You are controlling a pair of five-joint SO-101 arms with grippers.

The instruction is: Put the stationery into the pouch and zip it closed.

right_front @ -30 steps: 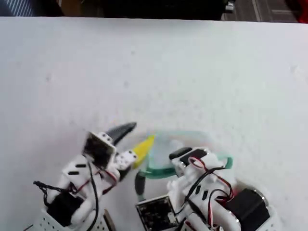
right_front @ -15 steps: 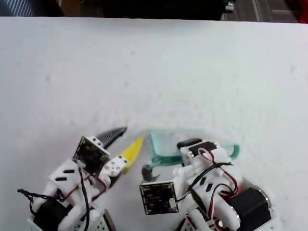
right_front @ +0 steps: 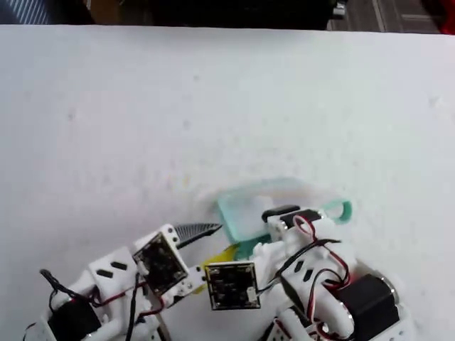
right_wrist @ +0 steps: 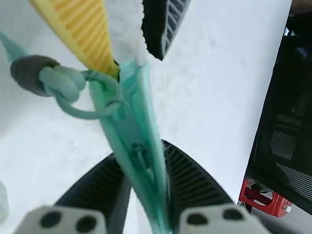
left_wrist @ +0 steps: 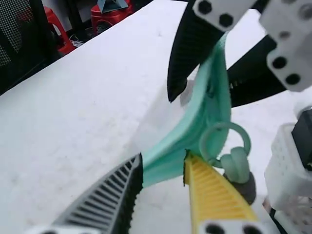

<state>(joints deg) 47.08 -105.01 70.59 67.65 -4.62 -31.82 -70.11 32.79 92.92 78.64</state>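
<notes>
Right wrist view showed the right pincer (right_wrist: pixel 144 156) clamped on the pouch (right_wrist: pixel 129 102) edge, low over the table (right_front: pixel 213 106); the left pincer (left_wrist: pixel 163 161) sat spread astride its end and probably needed to pinch the zip pull (left_wrist: pixel 233 163) squarely.

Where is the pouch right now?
High view: the pouch is on the table close to the arms, its zipper edge clamped in the right gripper, the left gripper at its zip-pull end.

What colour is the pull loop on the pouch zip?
Mint green pull loop, matching the pouch; clearest in the left wrist view.
</notes>
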